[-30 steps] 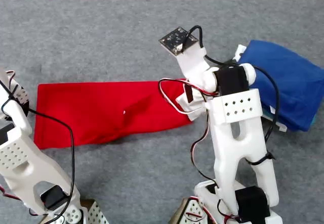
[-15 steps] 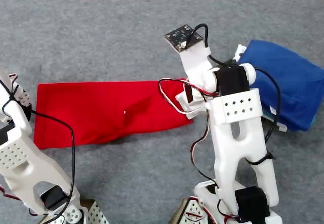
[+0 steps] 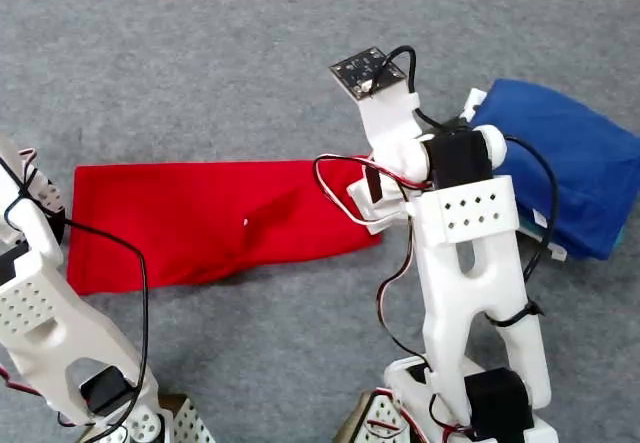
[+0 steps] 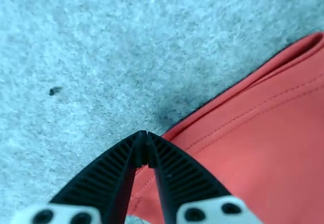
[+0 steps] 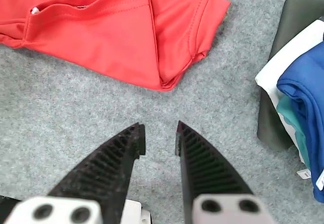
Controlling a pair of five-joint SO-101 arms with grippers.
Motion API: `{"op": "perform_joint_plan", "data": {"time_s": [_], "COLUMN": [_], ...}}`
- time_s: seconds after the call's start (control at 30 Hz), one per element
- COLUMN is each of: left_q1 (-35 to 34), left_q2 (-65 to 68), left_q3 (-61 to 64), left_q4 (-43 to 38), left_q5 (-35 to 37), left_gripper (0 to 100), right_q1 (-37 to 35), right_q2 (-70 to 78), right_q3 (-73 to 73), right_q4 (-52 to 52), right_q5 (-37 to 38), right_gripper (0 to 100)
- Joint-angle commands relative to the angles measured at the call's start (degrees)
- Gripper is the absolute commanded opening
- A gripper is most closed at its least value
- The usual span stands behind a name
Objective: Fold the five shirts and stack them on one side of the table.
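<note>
A red shirt [image 3: 220,223], folded into a long strip, lies flat across the middle of the grey table. My left gripper [image 4: 147,144] is shut, its tips at the hem of the red shirt [image 4: 253,133] at the strip's left end; I see no cloth between the fingers. My right gripper [image 5: 158,129] is open above bare table, a little short of the sleeve end of the red shirt [image 5: 101,27]. A stack of folded shirts [image 3: 560,163] with a blue one on top sits at the right side of the table.
The left arm [image 3: 30,283] stands at the table's left edge and the right arm [image 3: 460,243] at centre right, between the red shirt and the stack. In the right wrist view the stack [image 5: 304,77] shows dark, white, teal and blue layers. The grey table [image 3: 200,73] stretches behind.
The right arm's wrist has tilted slightly in place. The left arm and the shirt look unchanged.
</note>
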Motion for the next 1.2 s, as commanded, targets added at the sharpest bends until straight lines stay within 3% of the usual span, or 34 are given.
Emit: {"op": "perform_joint_plan", "data": {"time_s": [0.0, 0.53, 0.87, 1.17], "left_q1": [0.5, -0.4, -8.4, -9.1], "left_q2": [-0.7, -1.3, -1.3, -1.3], "left_q3": [-0.1, -1.0, -7.2, -7.1], "left_q4": [0.4, 0.5, 0.1, 0.5], "left_q5": [-0.1, 0.0, 0.4, 0.4], "left_gripper": [2, 2, 2, 2], "right_q1": [1.0, 1.0, 0.7, 0.7], "right_q2": [-2.3, -2.0, -1.9, -2.2], "right_q3": [-3.9, -3.9, -3.9, -3.9], "right_q4": [0.4, 0.4, 0.1, 0.1], "right_q5": [-0.3, -0.2, -0.2, -0.2], "right_gripper": [11.9, 12.0, 12.2, 12.2]}}
